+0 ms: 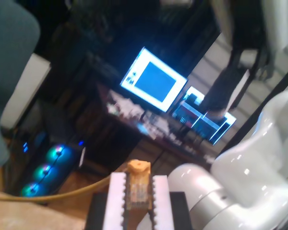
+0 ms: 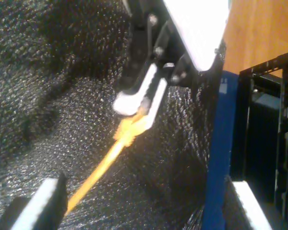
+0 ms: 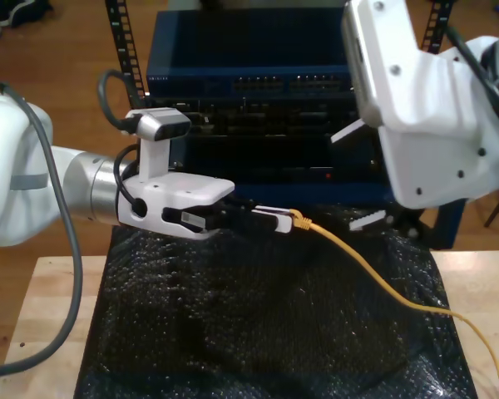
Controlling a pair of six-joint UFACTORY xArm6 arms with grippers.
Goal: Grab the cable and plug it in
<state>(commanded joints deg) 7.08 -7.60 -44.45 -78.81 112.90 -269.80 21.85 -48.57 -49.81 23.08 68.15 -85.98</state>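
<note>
My first gripper (image 3: pixel 270 219) is clamped on the cable (image 3: pixel 374 274) at its plug end; my second gripper (image 3: pixel 362 174) stands wide open. Recommendation: square the plug to a port on the blue rack unit (image 3: pixel 249 62) before pushing it in.

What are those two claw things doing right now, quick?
My first gripper: shut on the yellow cable, near its plug end.
My second gripper: open, holding nothing, above the black mat.
</note>
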